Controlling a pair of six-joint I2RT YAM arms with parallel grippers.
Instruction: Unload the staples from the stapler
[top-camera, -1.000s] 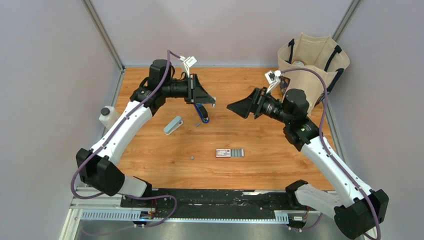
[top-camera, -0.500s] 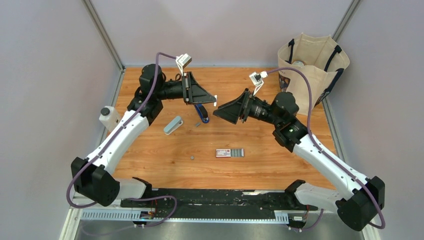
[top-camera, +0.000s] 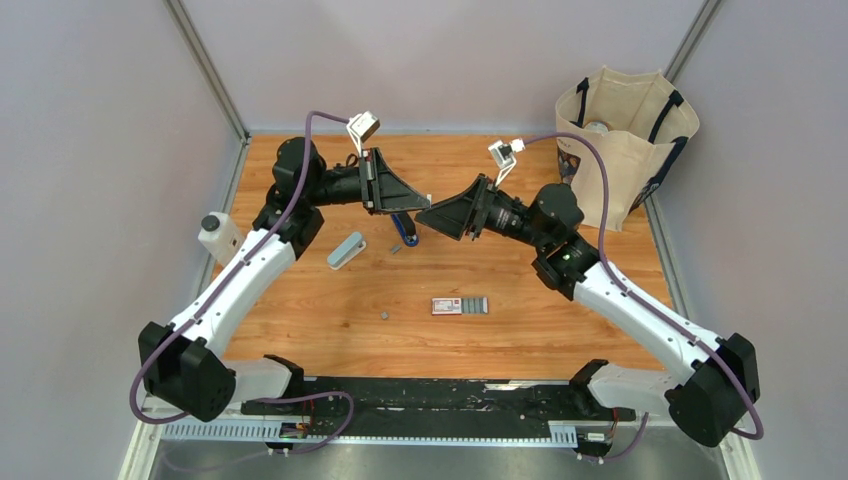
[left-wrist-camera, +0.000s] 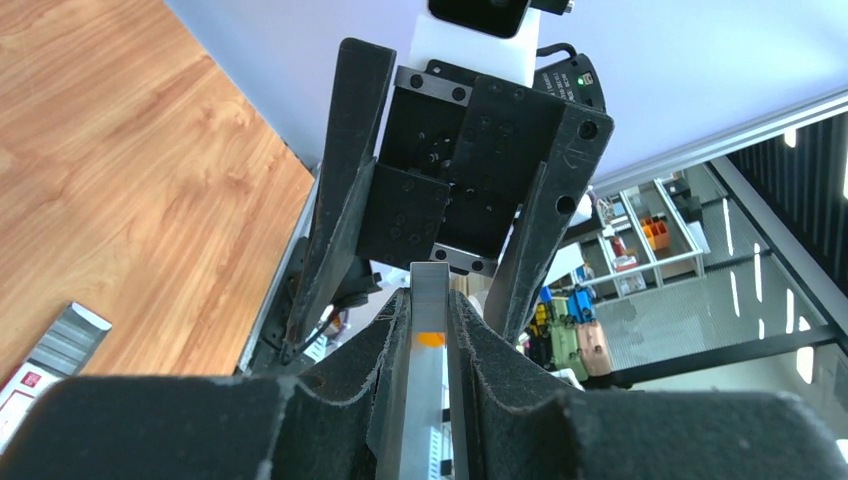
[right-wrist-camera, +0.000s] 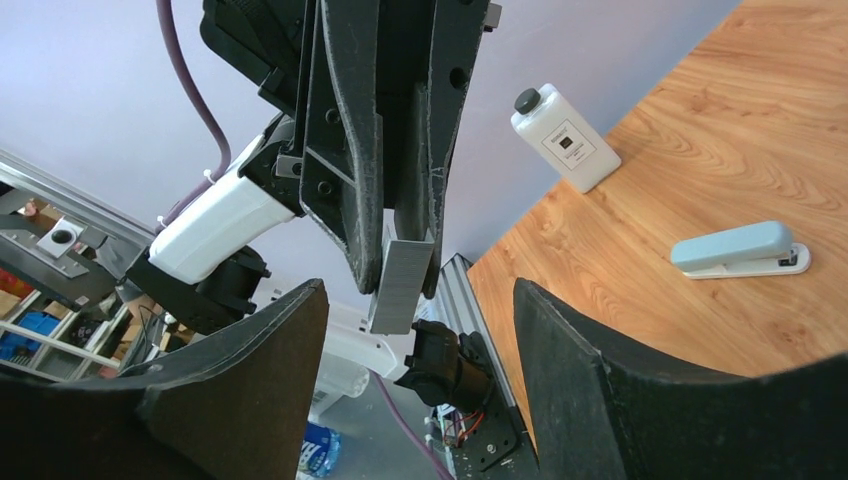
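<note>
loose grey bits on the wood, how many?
2. One grey bit lies just right of the pale blue stapler; a second grey bit lies left of the red-and-white box. Others may be hidden from view.

Enclosure: plain pale lilac-grey wall panels (top-camera: 450, 60) beyond the jaws and to either side of them, joined by slanting aluminium corner posts (top-camera: 205, 65). Beneath the jaws, a warm wood-grain table top (top-camera: 330, 310), with a slotted aluminium rail (top-camera: 200, 428) along its near edge. Light even, shadows soft. Left wrist view, past the jaws: lab shelving (left-wrist-camera: 640, 240) with coloured bins, and a dark slatted surface (left-wrist-camera: 790, 170) with bright strips.
</note>
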